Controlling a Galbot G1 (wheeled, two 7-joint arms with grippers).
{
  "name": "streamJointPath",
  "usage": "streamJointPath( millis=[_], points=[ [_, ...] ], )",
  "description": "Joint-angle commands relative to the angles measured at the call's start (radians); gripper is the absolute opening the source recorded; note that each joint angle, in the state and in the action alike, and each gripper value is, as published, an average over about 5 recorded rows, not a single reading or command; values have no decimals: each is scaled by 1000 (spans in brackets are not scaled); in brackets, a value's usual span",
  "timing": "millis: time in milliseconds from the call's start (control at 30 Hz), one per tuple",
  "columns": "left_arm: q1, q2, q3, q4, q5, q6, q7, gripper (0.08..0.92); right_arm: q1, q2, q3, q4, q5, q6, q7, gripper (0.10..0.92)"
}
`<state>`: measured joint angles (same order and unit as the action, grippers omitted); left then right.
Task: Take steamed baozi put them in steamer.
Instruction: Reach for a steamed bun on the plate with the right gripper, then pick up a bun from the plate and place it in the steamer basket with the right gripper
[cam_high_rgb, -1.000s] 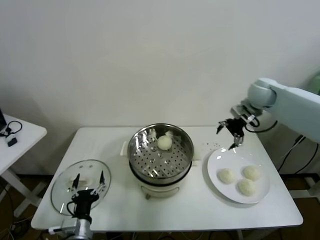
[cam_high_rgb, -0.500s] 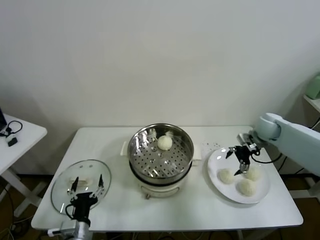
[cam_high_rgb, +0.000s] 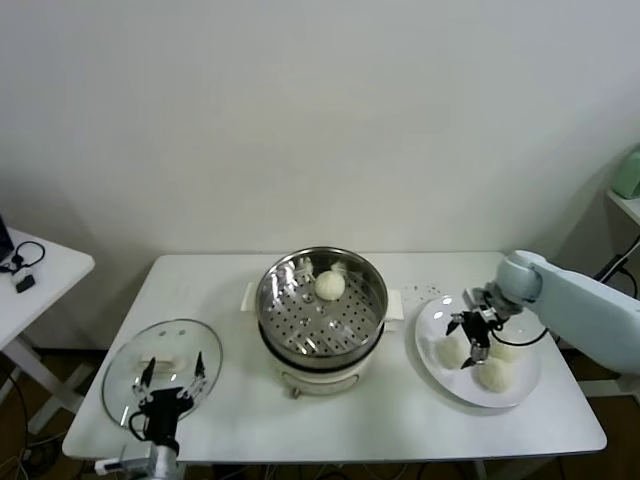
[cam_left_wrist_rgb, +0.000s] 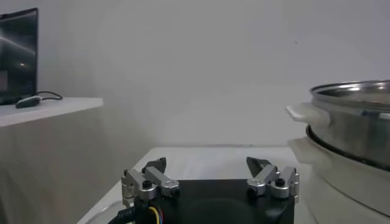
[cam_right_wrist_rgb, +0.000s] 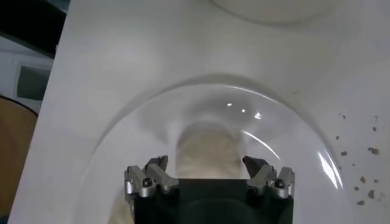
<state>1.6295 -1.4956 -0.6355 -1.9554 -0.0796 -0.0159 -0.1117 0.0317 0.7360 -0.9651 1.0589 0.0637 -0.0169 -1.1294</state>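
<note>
The left gripper (cam_high_rgb: 173, 378) is parked at the near left corner of the table (cam_high_rgb: 230, 420), jaws spread and empty, above the glass lid (cam_high_rgb: 160, 370). It takes no part in the current step.

To its right stands the steamer (cam_high_rgb: 322, 308), lid off. One baozi (cam_high_rgb: 330, 284) already sits on the perforated tray, toward the rear.

Further right, the right gripper (cam_high_rgb: 471, 338) hangs low over the white plate (cam_high_rgb: 520, 385), jaws spread wide and holding nothing. Three buns lie on the plate. The leftmost bun (cam_high_rgb: 451, 350) is directly beneath the jaws; the right wrist view shows it (cam_right_wrist_rgb: 207, 153) centred in the gap between the fingers (cam_right_wrist_rgb: 157, 172), apparently not yet touched. The other two buns (cam_high_rgb: 494, 374) lie just beyond the gripper, on the side away from the steamer.

Step in hand, by judgement: pick-up of the second bun; roughly one quarter of the task is complete.

The next move calls for a short straight descent, then a gentle closure, since soft dough will probably dent under excess force. Lift clear of the plate rim before traversing left to the steamer.
</note>
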Motion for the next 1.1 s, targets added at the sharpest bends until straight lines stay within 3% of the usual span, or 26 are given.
streamJointPath(
  millis=[33,233,500,833,1100],
  points=[
    [2,0,1,3,1,1,-2,823,-37,17,37,-41,-40,6,3,810],
    [3,-2,4,3,3,2,-4,823,-43,18,55,-38,-37,6,4,721],
    [6,-1,4,1,3,1,-5,823,-10,6,52,-25,21,-5,7,704],
    [12,-1,5,-14,2,-2,-5,823,375,-22,-218,17,358,-78,10,704],
    [20,14,36,-22,13,0,-10,823,752,96,-506,16,687,-125,1,704]
  ],
)
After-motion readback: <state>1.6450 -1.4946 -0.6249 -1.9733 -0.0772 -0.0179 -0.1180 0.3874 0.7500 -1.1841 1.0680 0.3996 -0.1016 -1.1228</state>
